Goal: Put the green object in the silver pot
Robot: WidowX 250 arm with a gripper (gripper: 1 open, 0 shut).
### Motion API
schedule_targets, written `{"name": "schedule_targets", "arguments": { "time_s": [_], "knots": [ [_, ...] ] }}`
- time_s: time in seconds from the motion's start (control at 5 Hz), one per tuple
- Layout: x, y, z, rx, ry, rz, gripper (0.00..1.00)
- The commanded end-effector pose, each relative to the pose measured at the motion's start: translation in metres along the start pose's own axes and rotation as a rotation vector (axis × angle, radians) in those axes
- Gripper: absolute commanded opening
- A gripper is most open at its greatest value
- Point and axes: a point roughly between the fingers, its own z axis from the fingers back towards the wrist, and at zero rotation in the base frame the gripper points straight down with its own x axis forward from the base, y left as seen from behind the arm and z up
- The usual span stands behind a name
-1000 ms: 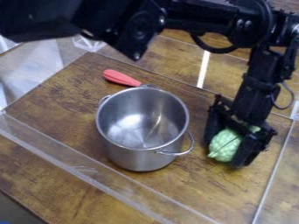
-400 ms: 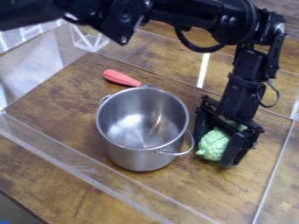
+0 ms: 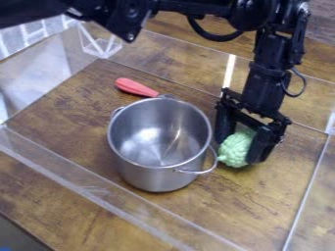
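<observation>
The green object (image 3: 237,150), a light green bumpy toy vegetable, is held in my gripper just right of the silver pot (image 3: 160,143). My gripper (image 3: 249,135) comes straight down over it, closed around it, with its black fingers (image 3: 271,136) on either side of the vegetable. The pot stands upright in the middle of the table, shiny and empty inside, with a loop handle (image 3: 199,167) pointing toward the green object.
A small red flat object (image 3: 135,87) lies behind the pot at its left. Clear plastic walls (image 3: 78,181) edge the wooden table (image 3: 78,108) on the front and left. The dark arm (image 3: 197,15) reaches across the top of the view.
The gripper has shifted left toward the pot, with the green object between its fingers moving slightly the same way. The jaws have stayed closed.
</observation>
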Motion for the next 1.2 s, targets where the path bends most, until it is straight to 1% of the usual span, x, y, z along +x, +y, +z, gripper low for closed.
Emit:
{"name": "schedule_targets", "arguments": {
  "time_s": [0.0,0.4,1.0],
  "knots": [
    [-0.004,0.008,0.03,-0.011,-0.105,0.061,0.0],
    [-0.011,-0.01,0.026,-0.017,-0.121,0.07,0.0],
    [-0.027,-0.013,0.059,0.052,-0.135,-0.144,0.0]
  ]
}}
